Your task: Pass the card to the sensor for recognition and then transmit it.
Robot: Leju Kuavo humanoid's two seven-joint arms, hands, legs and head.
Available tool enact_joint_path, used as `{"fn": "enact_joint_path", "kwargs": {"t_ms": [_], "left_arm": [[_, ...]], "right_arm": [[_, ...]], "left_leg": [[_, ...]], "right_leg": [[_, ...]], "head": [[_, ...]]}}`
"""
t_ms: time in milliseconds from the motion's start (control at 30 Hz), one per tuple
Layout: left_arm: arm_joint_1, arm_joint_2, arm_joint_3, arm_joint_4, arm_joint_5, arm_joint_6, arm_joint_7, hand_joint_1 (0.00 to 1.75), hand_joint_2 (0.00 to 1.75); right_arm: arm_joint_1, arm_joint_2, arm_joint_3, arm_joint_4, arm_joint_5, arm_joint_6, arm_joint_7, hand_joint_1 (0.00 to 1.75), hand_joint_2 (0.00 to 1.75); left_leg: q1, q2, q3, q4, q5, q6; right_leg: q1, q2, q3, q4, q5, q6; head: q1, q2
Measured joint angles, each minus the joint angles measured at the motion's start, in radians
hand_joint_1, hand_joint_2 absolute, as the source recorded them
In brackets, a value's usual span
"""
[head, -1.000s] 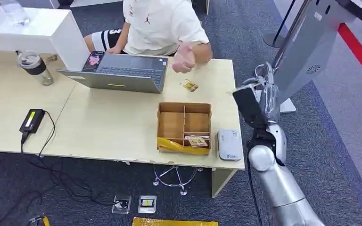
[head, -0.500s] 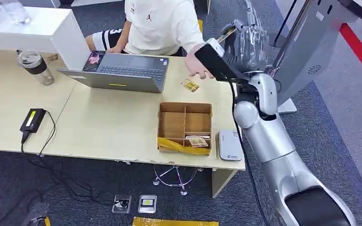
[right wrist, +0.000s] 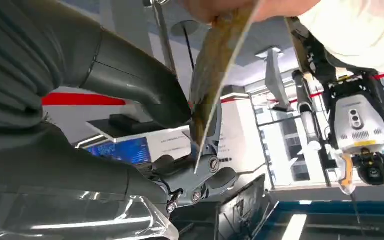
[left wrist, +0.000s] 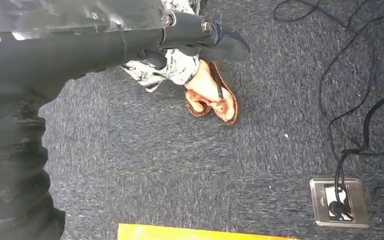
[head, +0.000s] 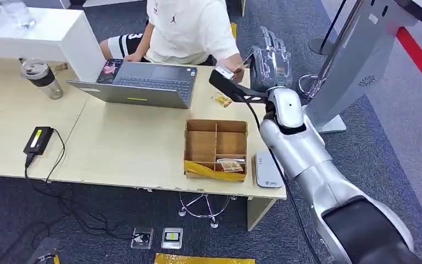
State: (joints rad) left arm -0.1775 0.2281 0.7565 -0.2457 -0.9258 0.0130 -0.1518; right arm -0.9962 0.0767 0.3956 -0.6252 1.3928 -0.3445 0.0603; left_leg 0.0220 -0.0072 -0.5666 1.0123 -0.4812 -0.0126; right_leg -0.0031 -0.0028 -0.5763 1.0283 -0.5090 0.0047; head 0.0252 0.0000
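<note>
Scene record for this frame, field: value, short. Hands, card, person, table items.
right hand: raised beyond the table's far edge, pinching the card
card: other end gripped by a person's hand
left hand: hangs over the carpet, holding nothing
sensor: on the table, beside the cardboard tray
tray: one card in a near compartment
laptop: open, before the person

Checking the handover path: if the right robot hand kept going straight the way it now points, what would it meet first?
Probably the person's hand, which already pinches the far end of the thin tan card held by the right robot hand; depth is uncertain.
</note>
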Motion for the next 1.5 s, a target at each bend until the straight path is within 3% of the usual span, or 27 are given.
{"fn": "enact_joint_path", "kwargs": {"t_ms": [33, 67, 100, 233, 367, 433, 500, 567, 633, 767, 833, 933, 1067, 1200, 1500], "left_arm": [[0.0, 0.0, 0.0, 0.0, -0.002, 0.001, 0.001, 0.0, 1.75], [0.001, 0.0, 0.0, 0.0, -0.005, 0.001, 0.003, 0.0, 1.75], [0.002, 0.0, 0.0, 0.0, -0.006, 0.001, 0.005, 0.0, 1.75], [0.005, 0.0, -0.001, -0.001, -0.014, 0.001, 0.008, 0.0, 1.75], [0.007, 0.002, -0.001, -0.001, -0.021, 0.003, 0.011, 0.0, 1.75], [0.007, 0.003, -0.001, -0.001, -0.028, 0.007, 0.014, 0.0, 1.75], [0.008, 0.003, -0.001, -0.001, -0.032, 0.009, 0.014, 0.0, 1.75], [0.01, 0.003, -0.001, -0.001, -0.035, 0.01, 0.014, 0.0, 1.75], [0.011, 0.003, 0.0, -0.002, -0.038, 0.01, 0.014, 0.0, 1.75], [0.017, 0.01, 0.0, -0.002, -0.052, 0.005, 0.014, 0.0, 1.75], [0.022, 0.016, 0.0, -0.003, -0.06, -0.001, 0.013, 0.0, 1.75], [0.024, 0.026, 0.0, -0.003, -0.069, -0.013, 0.008, 0.0, 1.75], [0.024, 0.034, 0.002, -0.005, -0.076, -0.017, 0.008, 0.0, 1.75], [0.023, 0.037, 0.003, -0.012, -0.076, -0.014, 0.013, 0.0, 1.75], [0.021, 0.034, 0.005, -0.024, -0.091, -0.011, 0.031, 0.0, 1.75]], "right_arm": [[-0.003, 0.0, 0.0, 0.01, 0.006, 0.0, 0.003, 1.75, 1.75], [-0.006, 0.0, 0.0, 0.019, 0.013, 0.0, 0.008, 0.17, 1.75], [-0.008, 0.0, 0.001, 0.025, 0.019, 0.0, 0.011, 0.0, 1.75], [-0.009, -0.002, 0.002, 0.05, 0.042, -0.025, 0.016, 0.0, 1.75], [-0.009, -0.009, 0.001, 0.066, 0.041, -0.108, -0.011, 0.0, 1.75], [-0.008, -0.012, -0.002, 0.068, 0.011, -0.146, -0.044, 0.0, 1.75], [-0.006, -0.02, -0.01, 0.055, -0.047, -0.127, -0.09, 0.0, 1.75], [0.007, -0.031, -0.029, 0.005, -0.11, -0.064, -0.119, 0.0, 1.75], [0.026, -0.043, -0.043, -0.061, -0.158, 0.045, -0.121, 0.0, 1.75], [0.142, -0.095, -0.073, -0.391, -0.279, 0.43, -0.053, 0.0, 1.75], [0.206, -0.126, -0.086, -0.588, -0.355, 0.671, 0.0, 0.0, 1.75], [0.298, -0.167, -0.093, -0.859, -0.422, 0.837, 0.043, 0.0, 1.75], [0.409, -0.199, -0.088, -1.089, -0.451, 0.918, 0.069, 0.0, 1.75], [0.497, -0.22, -0.075, -1.257, -0.45, 0.924, 0.087, 0.0, 1.75], [0.57, -0.254, -0.034, -1.358, -0.421, 0.885, 0.084, 0.0, 1.75]], "left_leg": [[0.0, 0.0, 0.0, 0.0, 0.0, 0.0], [0.0, 0.0, 0.0, 0.0, 0.0, 0.0], [0.0, 0.0, 0.0, 0.0, 0.0, 0.0], [0.0, 0.0, 0.0, 0.0, 0.0, 0.0], [0.0, 0.001, 0.0, 0.0, 0.0, 0.0], [0.0, 0.002, 0.0, 0.0, 0.0, 0.0], [0.0, 0.002, 0.0, 0.0, 0.0, 0.0], [0.0, 0.002, 0.0, 0.0, 0.0, 0.0], [0.0, 0.002, 0.001, 0.0, 0.0, 0.0], [0.0, 0.002, 0.002, 0.001, 0.0, 0.0], [0.0, 0.002, 0.002, 0.001, 0.0, 0.0], [0.0, 0.002, 0.001, 0.0, -0.001, 0.0], [0.0, 0.004, 0.001, 0.0, -0.001, -0.001], [0.0, 0.004, 0.002, 0.0, -0.001, -0.001], [0.0, 0.004, 0.002, 0.0, -0.001, -0.001]], "right_leg": [[0.0, 0.0, 0.0, 0.0, 0.0, 0.0], [0.0, 0.0, 0.0, 0.0, 0.0, 0.0], [0.0, 0.0, 0.0, 0.0, 0.0, 0.0], [0.0, 0.001, -0.001, 0.0, 0.0, 0.0], [0.0, 0.002, -0.001, 0.0, 0.0, 0.0], [0.0, 0.002, -0.001, 0.0, 0.0, 0.0], [0.0, 0.002, -0.001, 0.0, 0.0, 0.0], [0.0, 0.002, -0.001, 0.0, 0.0, 0.0], [0.0, 0.002, -0.001, 0.0, 0.0, 0.0], [0.0, 0.002, -0.001, 0.0, 0.0, 0.0], [0.0, 0.002, -0.001, 0.0, 0.0, 0.0], [0.0, 0.002, -0.001, -0.001, 0.0, 0.0], [0.0, 0.003, -0.001, -0.001, 0.0, 0.0], [0.0, 0.003, -0.001, -0.001, 0.0, 0.0], [0.0, 0.003, 0.0, 0.0, 0.0, 0.0]], "head": [[0.0, 0.0], [0.0, 0.0], [0.0, 0.0], [0.0, 0.0], [0.0, 0.0], [0.0, 0.0], [0.0, 0.0], [0.0, 0.0], [-0.001, 0.0], [-0.001, 0.0], [0.0, 0.0], [0.0, 0.0], [0.0, 0.0], [0.001, 0.0], [0.0, 0.0]]}}
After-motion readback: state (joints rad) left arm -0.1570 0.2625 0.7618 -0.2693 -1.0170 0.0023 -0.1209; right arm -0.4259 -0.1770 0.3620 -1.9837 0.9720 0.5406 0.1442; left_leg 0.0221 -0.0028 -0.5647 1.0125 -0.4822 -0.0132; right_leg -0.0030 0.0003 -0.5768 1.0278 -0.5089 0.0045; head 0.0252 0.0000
